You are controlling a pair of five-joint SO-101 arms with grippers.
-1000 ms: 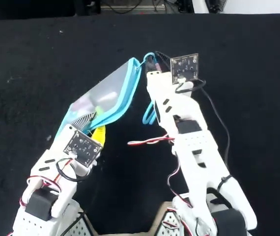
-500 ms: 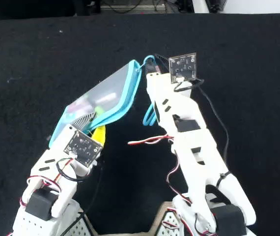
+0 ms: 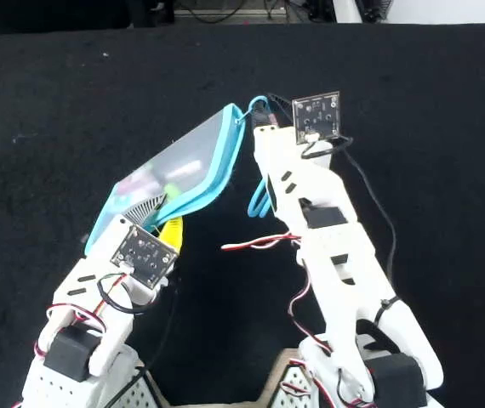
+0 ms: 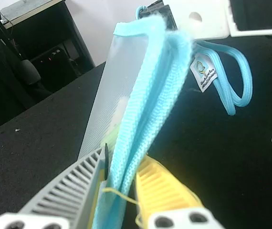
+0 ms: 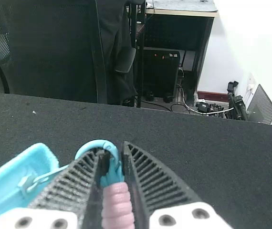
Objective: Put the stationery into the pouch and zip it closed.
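The pouch (image 3: 190,160) is hanging slantwise above the black desk (image 3: 413,85), stretched between both tools. The left tool (image 4: 122,167) is pinching the pouch's lower end, its grey and yellow fingers closed down on the blue zip edge (image 4: 150,95). The right tool (image 5: 112,155) is holding the upper corner, fingers nearly together and clamping a blue loop (image 5: 108,171) just beside the slider (image 5: 27,182). A blue strap (image 3: 258,200) is dangling from that corner, beside the right arm. Coloured stationery (image 3: 153,183) is showing faintly through the clear side near the lower end; single pieces too dim to tell apart
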